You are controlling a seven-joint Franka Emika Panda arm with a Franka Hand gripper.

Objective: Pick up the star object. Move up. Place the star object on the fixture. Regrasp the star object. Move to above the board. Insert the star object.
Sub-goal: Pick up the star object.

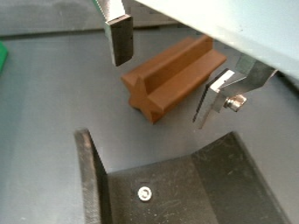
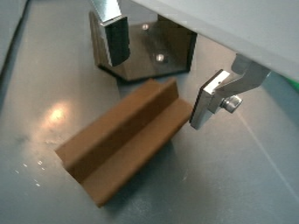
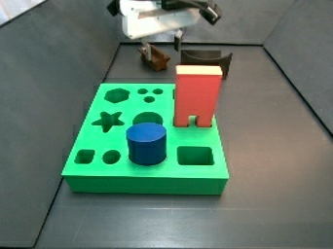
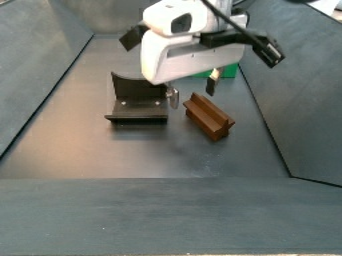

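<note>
While the star object (image 2: 122, 140) lies flat on the floor, the gripper (image 2: 158, 70) hovers above it — fingers apart, holding nothing. Just beside stands the fixture (image 4: 135, 98) — untouched.

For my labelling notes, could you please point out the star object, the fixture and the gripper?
star object (image 2: 122, 140): wrist view, on its upper ridge.
fixture (image 4: 138, 100): side view, on its base plate.
gripper (image 1: 167, 70): wrist view, midway between its open fingertips, above the star object.

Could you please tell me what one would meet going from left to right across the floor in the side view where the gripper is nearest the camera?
Dark L-shaped fixture → white gripper hanging above the floor → slim dark brown star object lying on the floor.
</note>
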